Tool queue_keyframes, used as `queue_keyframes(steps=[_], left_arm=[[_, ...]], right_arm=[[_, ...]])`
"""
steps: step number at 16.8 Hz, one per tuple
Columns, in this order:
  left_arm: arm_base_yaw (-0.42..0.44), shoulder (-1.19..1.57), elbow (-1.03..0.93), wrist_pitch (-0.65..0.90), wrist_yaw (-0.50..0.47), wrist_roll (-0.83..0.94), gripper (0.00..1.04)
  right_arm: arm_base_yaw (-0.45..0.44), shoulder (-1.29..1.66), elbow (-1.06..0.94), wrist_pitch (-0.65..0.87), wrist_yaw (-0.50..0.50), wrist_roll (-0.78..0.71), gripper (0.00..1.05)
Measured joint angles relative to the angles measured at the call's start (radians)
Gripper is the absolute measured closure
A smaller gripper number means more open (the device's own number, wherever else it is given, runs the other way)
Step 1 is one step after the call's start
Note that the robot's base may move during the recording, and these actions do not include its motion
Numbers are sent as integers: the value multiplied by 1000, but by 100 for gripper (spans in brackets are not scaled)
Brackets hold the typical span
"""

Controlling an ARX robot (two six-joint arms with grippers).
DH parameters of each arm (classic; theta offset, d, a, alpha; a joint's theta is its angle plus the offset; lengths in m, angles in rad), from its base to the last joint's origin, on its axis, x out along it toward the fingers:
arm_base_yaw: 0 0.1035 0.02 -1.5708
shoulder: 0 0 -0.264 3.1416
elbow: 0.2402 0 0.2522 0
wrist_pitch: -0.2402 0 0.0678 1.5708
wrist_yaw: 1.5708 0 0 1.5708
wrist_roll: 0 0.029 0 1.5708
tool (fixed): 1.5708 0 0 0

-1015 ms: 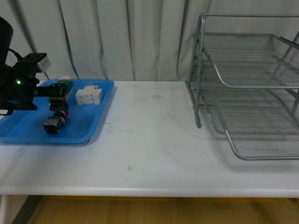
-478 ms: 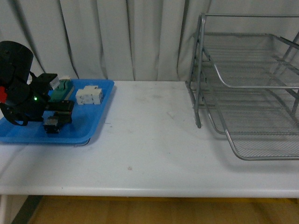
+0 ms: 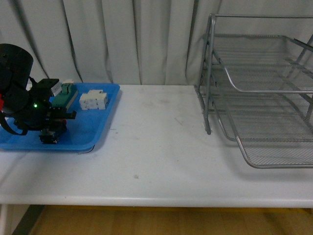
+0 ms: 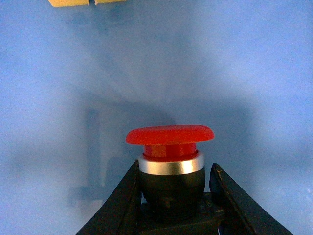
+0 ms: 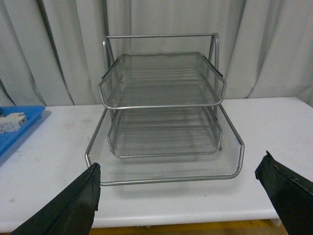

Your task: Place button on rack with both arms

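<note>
Near the left edge of the white tabletop (image 3: 156,147), toward the back, lies a flat tray (image 3: 105,128) of smooth blue plastic with a low rounded rim. The black left arm (image 3: 19,105) reaches down into it, a small green light glowing on its housing. The left gripper (image 4: 175,166) sits low over the tray floor. Its two dark, wedge-shaped fingers (image 4: 120,205) flank the button (image 4: 169,134). The button lies in the tray's near part, under the gripper. Up close it shows a glossy red mushroom cap, a bright silver ring below that and a black blocky body. The jaws appear to be closed against the sides of that body, though the left wrist view is cropped low and the contact is hard to confirm. Further back in the tray rest a green ribbed terminal block (image 3: 66,95) and, just beside it, a white blocky connector (image 3: 93,100). The middle of the table is bare matte white with faint scuffs, and pale pleated curtain (image 3: 122,39) hangs behind it. At the right edge stands the rack (image 3: 259,98), two tiers of fine silver wire mesh in a round metal tube frame. The lower tray is slid forward, with curved corners. The right gripper (image 5: 180,166) does not show in the front view. In the right wrist view it faces the rack's open front from above the table. Its two black fingers (image 5: 73,205) are spread wide apart, with nothing between them.
</note>
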State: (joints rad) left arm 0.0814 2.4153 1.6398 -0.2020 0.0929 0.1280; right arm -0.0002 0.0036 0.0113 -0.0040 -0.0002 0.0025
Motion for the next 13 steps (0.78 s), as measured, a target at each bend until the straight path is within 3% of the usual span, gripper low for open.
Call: queue_keyframes(steps=[3, 7, 9, 11, 12, 13], left_arm=[[-22, -177, -207, 89, 10, 3, 69], [-55, -694, -606, 232, -2, 11, 69], [-70, -959, -828, 172, -64, 3, 69], [-88, -1079, -917, 121, -106, -3, 69], [-154, -1377, -1040, -21, -186, -48, 69], [-158, -1402, -1044, -25, -185, -52, 69]], right_arm=[[0, 0, 0, 0, 0, 0, 6], [0, 0, 0, 0, 0, 0, 6], [0, 0, 0, 0, 0, 0, 6], [0, 0, 0, 0, 0, 0, 6], [0, 0, 0, 0, 0, 0, 6], [0, 0, 0, 0, 0, 0, 6]])
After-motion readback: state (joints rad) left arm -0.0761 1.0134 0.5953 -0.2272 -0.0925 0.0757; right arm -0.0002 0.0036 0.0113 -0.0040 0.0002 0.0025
